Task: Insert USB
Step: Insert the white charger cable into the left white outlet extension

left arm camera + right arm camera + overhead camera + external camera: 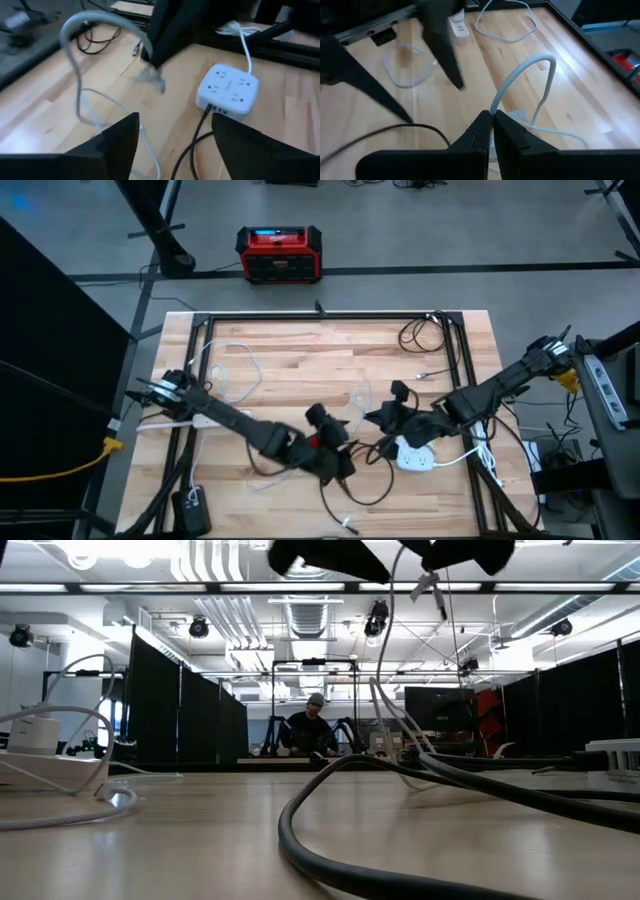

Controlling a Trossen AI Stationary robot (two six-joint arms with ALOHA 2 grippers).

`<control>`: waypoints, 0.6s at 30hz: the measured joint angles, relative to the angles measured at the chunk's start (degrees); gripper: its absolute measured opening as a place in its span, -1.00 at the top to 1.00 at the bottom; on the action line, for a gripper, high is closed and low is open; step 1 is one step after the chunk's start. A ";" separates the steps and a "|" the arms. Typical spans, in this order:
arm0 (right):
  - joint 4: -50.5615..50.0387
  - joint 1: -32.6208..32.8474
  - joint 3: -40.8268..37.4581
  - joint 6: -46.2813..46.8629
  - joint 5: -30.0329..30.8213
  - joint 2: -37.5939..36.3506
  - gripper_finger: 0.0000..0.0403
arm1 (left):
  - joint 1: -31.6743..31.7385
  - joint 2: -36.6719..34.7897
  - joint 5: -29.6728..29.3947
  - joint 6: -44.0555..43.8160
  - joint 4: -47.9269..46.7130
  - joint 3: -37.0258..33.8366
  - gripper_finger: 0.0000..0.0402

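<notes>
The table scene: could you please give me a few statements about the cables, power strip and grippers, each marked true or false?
1. The right gripper is shut on a pale braided cable. True.
2. The left gripper is clamped on the white power strip. False: its fingers stand apart with the strip beyond them, untouched.
3. A black cable is plugged into the power strip's side. True.
4. The power strip hangs in the air above the table. False: it rests on the wooden table.
5. A red and black box stands on the table. False: it sits on the floor beyond the table's far edge.
</notes>
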 joint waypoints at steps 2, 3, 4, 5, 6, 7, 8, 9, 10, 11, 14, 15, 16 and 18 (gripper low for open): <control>-0.56 0.17 1.93 -1.10 0.09 1.23 1.00 | 1.05 0.00 1.08 0.01 0.42 0.00 -0.29; -0.65 0.38 2.72 -1.61 0.09 1.68 1.00 | 1.33 0.00 1.21 0.05 0.73 0.00 -0.30; -0.74 0.52 3.35 -2.23 0.10 1.99 1.00 | 1.45 0.00 1.26 0.24 1.20 0.00 -0.32; -0.89 0.61 3.83 -2.68 0.07 2.13 1.00 | 1.47 0.00 1.26 0.48 1.72 0.00 -0.33; -0.96 0.75 4.22 -2.91 0.09 2.26 1.00 | 1.45 0.00 1.18 0.71 2.41 0.00 -0.33; -0.92 0.91 4.56 -3.03 0.32 2.28 1.00 | 1.43 0.00 0.96 0.94 2.90 0.00 -0.33; -0.89 1.12 4.74 -3.07 0.82 2.26 1.00 | 1.38 0.00 0.64 1.17 3.25 0.00 -0.33; -0.92 1.37 4.81 -3.09 1.36 2.16 1.00 | 1.36 0.02 0.04 1.23 3.54 0.00 -0.32; -1.00 1.51 4.86 -3.09 1.63 2.07 1.00 | 1.38 0.03 -0.61 1.27 3.70 0.00 -0.32; -1.04 1.67 4.90 -3.09 1.67 2.06 1.00 | 1.40 0.03 -1.73 1.28 3.70 0.00 -0.31; -0.71 2.22 4.83 -3.02 1.62 2.06 1.00 | 1.48 0.04 -3.15 1.31 3.78 0.00 -0.31; -0.74 2.33 4.77 -2.82 1.60 2.04 1.00 | 1.69 0.06 -3.16 1.30 3.90 0.00 -0.31; -0.74 2.45 4.73 -2.73 1.54 2.04 1.00 | 1.84 0.07 -3.18 1.29 4.01 0.00 -0.31; -0.70 2.54 4.58 -2.68 1.54 2.04 1.00 | 2.18 0.09 -3.16 1.31 4.14 0.00 -0.31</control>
